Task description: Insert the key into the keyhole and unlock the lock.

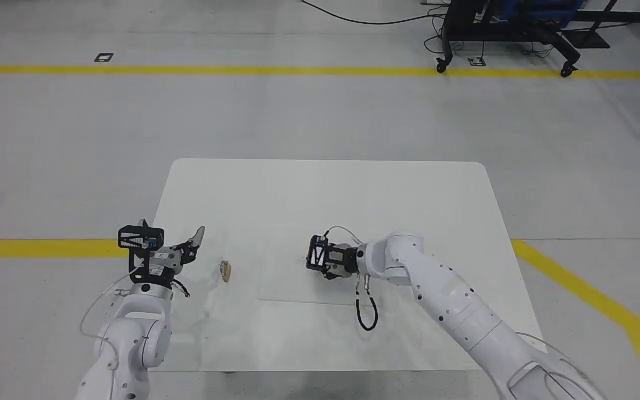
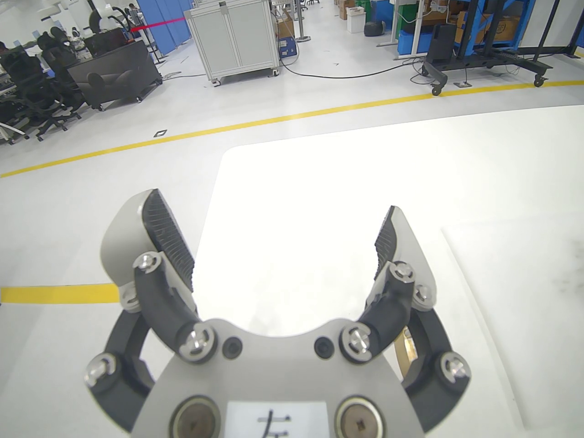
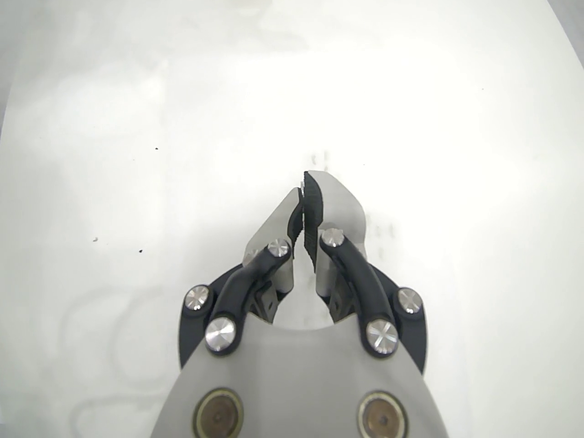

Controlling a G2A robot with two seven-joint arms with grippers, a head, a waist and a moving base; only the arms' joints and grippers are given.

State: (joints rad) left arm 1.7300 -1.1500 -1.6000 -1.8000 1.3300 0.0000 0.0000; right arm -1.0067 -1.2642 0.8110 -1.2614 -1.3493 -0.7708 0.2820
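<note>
The small brass-coloured padlock (image 1: pixel 226 270) lies on the white rectangular table (image 1: pixel 400 190), in the half nearer the robot. It rests alone, with no gripper in contact with it.

The left gripper (image 2: pixel 273 221) hangs near the padlock, on the side toward the table's left edge. Its jaws stand wide apart, with the ribbed black pads (image 2: pixel 162 230) bare and nothing between them.

The right gripper (image 3: pixel 305 184) is positioned on the opposite side of the padlock, farther off than the left gripper and low over the table surface. Its tips point toward the padlock. Its jaws are pressed together. A pale sliver (image 3: pixel 301 183) shows at the tips and is too small to identify.
</note>
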